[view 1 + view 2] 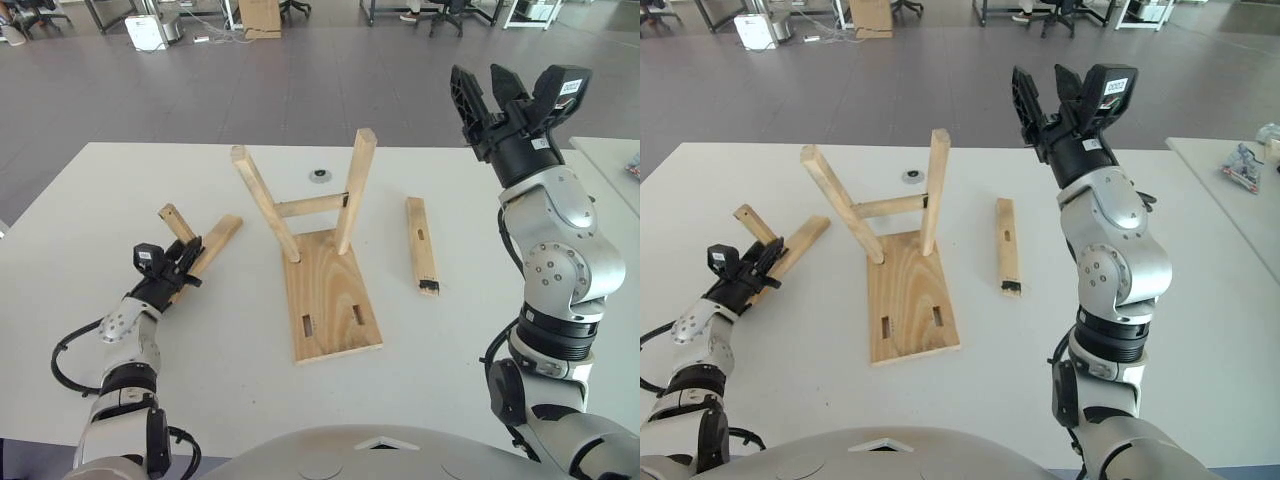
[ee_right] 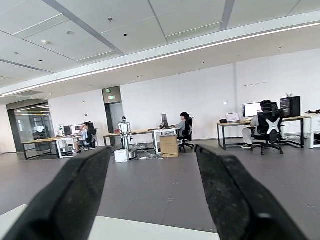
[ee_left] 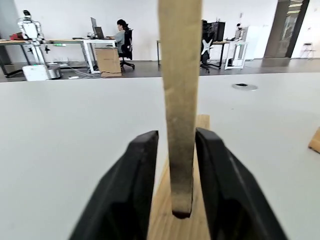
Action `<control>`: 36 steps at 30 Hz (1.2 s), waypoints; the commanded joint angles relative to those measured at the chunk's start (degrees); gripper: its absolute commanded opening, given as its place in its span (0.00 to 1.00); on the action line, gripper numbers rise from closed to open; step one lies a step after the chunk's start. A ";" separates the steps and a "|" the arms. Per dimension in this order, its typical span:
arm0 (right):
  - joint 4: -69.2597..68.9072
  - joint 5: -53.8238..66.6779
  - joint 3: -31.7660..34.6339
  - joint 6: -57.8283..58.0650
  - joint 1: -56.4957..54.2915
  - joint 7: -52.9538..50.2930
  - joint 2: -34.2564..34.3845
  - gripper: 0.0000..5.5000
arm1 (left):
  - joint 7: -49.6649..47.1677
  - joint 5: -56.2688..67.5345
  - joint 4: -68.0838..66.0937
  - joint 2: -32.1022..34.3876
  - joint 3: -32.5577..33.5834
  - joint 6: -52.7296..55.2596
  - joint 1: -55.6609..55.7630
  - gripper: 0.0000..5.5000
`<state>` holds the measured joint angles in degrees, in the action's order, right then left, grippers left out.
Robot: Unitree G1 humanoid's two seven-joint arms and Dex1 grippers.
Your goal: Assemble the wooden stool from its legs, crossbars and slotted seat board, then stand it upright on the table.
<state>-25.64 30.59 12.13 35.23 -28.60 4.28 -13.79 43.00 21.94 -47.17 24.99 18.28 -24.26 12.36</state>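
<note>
Left gripper (image 1: 180, 262) was opening around a crossbar at the table's (image 1: 100, 190) left. Right gripper (image 1: 520, 92) hung raised, fingers spread. Central seat board (image 1: 330, 310) held 2 legs (image 1: 262, 200).

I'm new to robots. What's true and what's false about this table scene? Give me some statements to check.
1. The right gripper is raised above the table, open and empty. True.
2. The seat board stands upright on four legs. False: it lies flat with two legs sticking up.
3. The left gripper is opening around a wooden piece at the table's left. True.
4. All seat board slots are filled. False: two slots nearest the robot are empty.
</note>
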 commanded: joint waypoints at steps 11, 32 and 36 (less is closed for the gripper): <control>-4.52 -1.76 -0.68 0.89 4.75 -3.74 1.47 0.57 | 11.30 -1.11 32.02 19.28 -6.07 30.13 -9.53 0.66; -3.77 -1.62 -0.97 0.26 4.16 -3.17 1.50 0.57 | 7.15 -9.86 24.66 19.97 -7.74 36.22 -9.98 0.76; -3.65 -1.52 -1.01 0.31 4.08 -3.08 1.50 0.57 | 9.14 -8.99 23.99 20.19 -8.57 40.63 -9.41 0.77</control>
<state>-29.75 29.10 11.17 35.62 -23.99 0.96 -12.45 50.88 12.73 -22.66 44.71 10.21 13.44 2.26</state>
